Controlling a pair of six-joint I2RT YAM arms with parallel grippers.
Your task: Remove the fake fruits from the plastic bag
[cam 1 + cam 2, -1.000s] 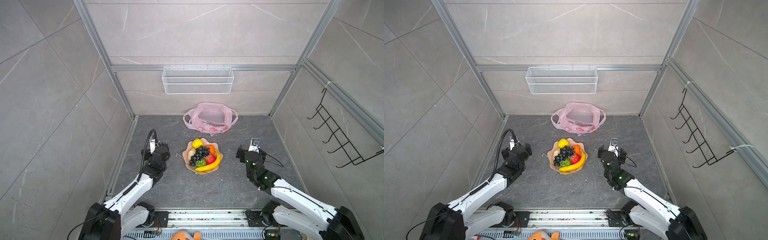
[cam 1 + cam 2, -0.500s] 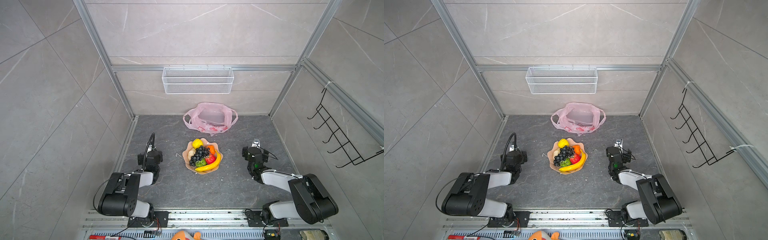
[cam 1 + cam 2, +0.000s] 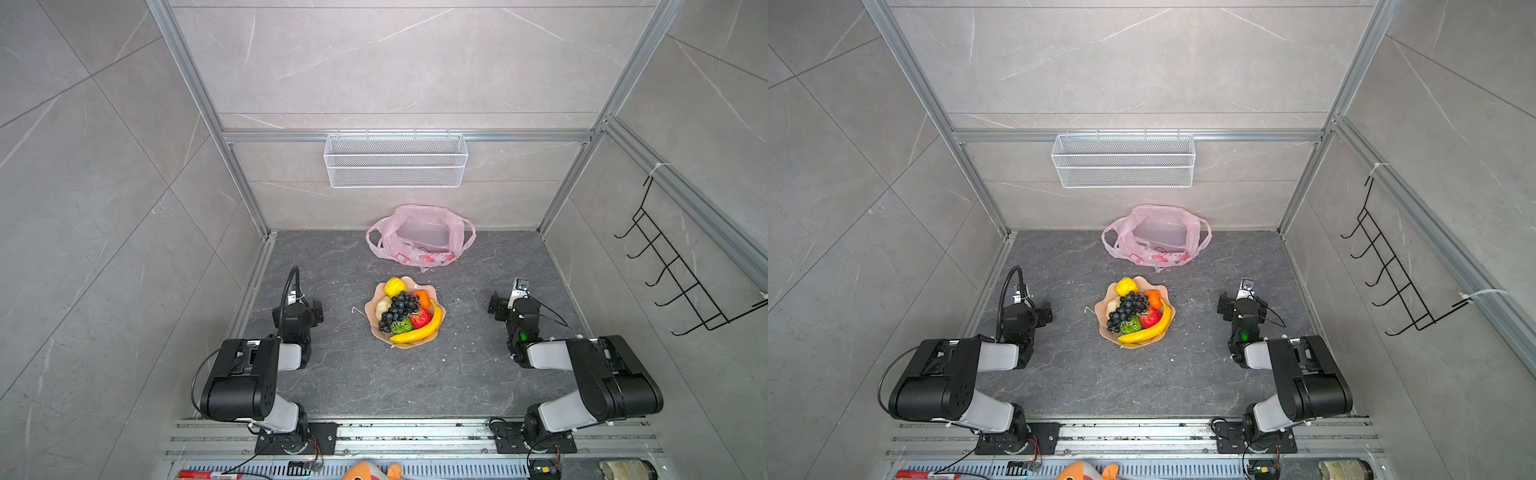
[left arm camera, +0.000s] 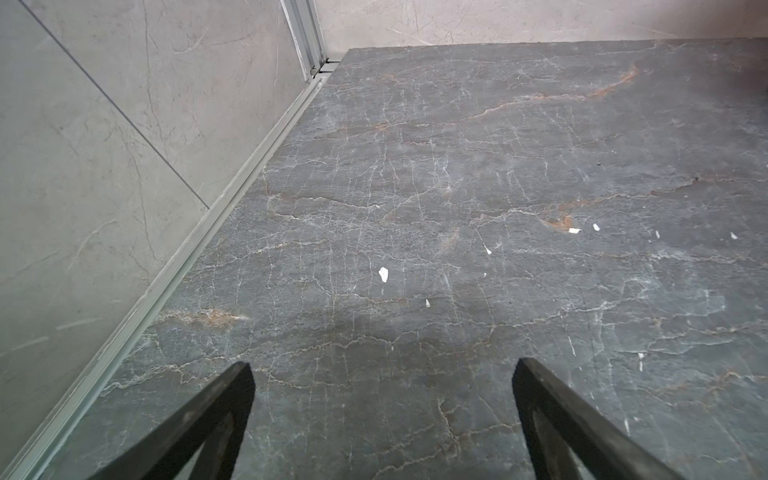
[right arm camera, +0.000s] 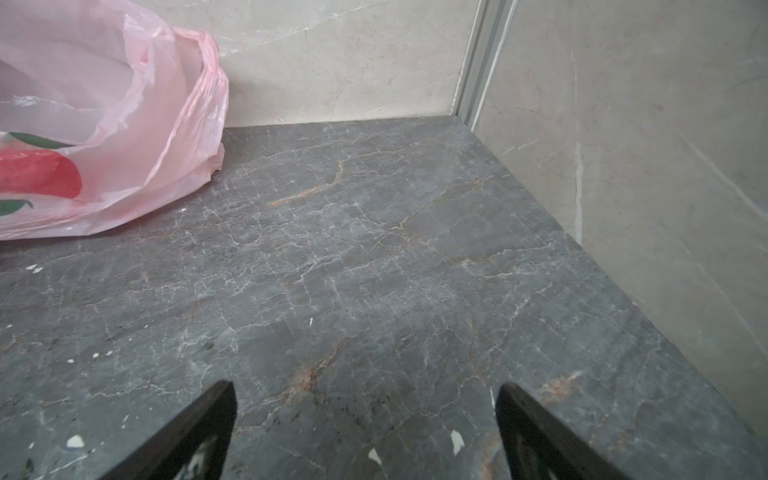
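The pink plastic bag [image 3: 419, 237] [image 3: 1156, 237] lies slumped against the back wall, its mouth open; the right wrist view shows its side with red prints [image 5: 104, 124]. The fake fruits [image 3: 405, 309] are heaped in a peach bowl [image 3: 376, 332] at mid-floor: banana [image 3: 419, 328], grapes [image 3: 399, 309], lemon [image 3: 394, 286], apple [image 3: 420, 318]. My left gripper [image 3: 298, 309] [image 4: 382, 363] stands open and empty over bare floor left of the bowl. My right gripper [image 3: 510, 300] [image 5: 365, 385] is open and empty to the bowl's right, pointing toward the back corner.
A white wire basket [image 3: 395, 160] hangs on the back wall and a black hook rack [image 3: 681, 274] on the right wall. An orange plush toy [image 3: 370, 471] and a red marker [image 3: 203, 473] lie on the front rail. Small white flecks dot the dark floor.
Both arms have folded back from a stretched pose to a tucked one near their bases. Both grippers stayed open; the bowl and the bag have not moved.
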